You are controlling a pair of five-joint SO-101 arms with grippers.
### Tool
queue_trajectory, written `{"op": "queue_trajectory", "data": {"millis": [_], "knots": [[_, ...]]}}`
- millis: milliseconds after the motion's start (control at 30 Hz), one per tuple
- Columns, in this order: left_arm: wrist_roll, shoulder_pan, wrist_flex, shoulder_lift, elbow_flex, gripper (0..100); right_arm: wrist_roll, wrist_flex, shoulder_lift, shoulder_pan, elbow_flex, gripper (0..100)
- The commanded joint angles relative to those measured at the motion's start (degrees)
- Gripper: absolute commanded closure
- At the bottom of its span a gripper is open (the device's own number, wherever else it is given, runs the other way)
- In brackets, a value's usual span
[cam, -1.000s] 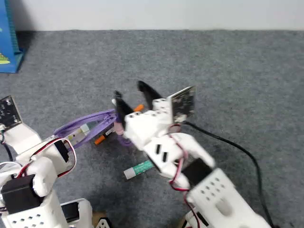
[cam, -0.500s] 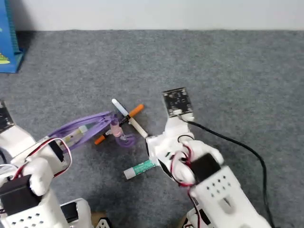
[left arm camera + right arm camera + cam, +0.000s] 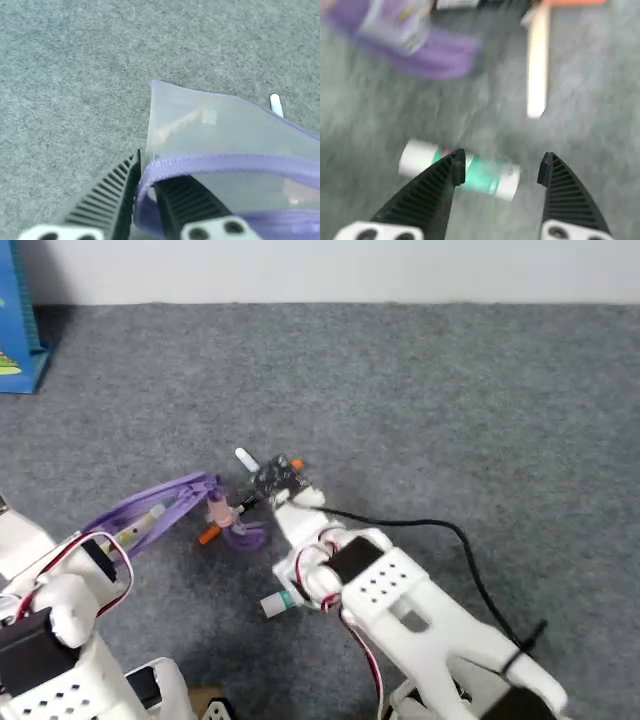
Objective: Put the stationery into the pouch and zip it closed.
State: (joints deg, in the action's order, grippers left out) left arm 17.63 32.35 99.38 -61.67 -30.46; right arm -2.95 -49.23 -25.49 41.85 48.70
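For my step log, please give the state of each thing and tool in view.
Translucent purple zip pouch: unzipped, edge held.
Left tool: shut on pouch edge.
White glue stick with green label: flat on grey carpet, unheld.
Right tool: open over glue stick.
Thin white pen: flat on carpet.
Orange pen: flat on carpet.

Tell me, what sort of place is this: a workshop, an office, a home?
Most likely a small robotics lab or hobby test bench. A white left arm and right arm sit at a grey carpet-like tabletop by a plain wall, with a purple pouch and glue stick as practice items.
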Motion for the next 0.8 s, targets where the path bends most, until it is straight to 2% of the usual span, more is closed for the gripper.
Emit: {"op": "queue_trajectory", "data": {"millis": [0, 133, 433, 500, 633, 767], "knots": [[-0.88, 0.7, -0.44, 0.79, 0.4, 99, 0.88, 10.77, 4.97, -2.51, -3.78, 75.8], [-0.88, 0.7, -0.35, 0.79, 0.4, 99, 0.97, 15.16, 14.81, -3.74, -8.35, 75.8], [-0.97, 0.7, -0.26, 0.53, 0.31, 99, 0.88, 15.08, 37.23, -10.59, -22.33, 75.8], [-0.97, 0.7, -0.26, 0.53, 0.31, 99, 0.88, 14.99, 39.25, -11.03, -22.95, 79.3], [-0.97, 0.62, -0.26, 0.53, 0.22, 99, 0.97, 13.85, 37.85, -10.86, -22.86, 97.9], [-0.97, 0.62, -0.26, 0.53, 0.22, 99, 2.29, 9.36, 34.33, -10.86, -22.51, 99.0]]}}
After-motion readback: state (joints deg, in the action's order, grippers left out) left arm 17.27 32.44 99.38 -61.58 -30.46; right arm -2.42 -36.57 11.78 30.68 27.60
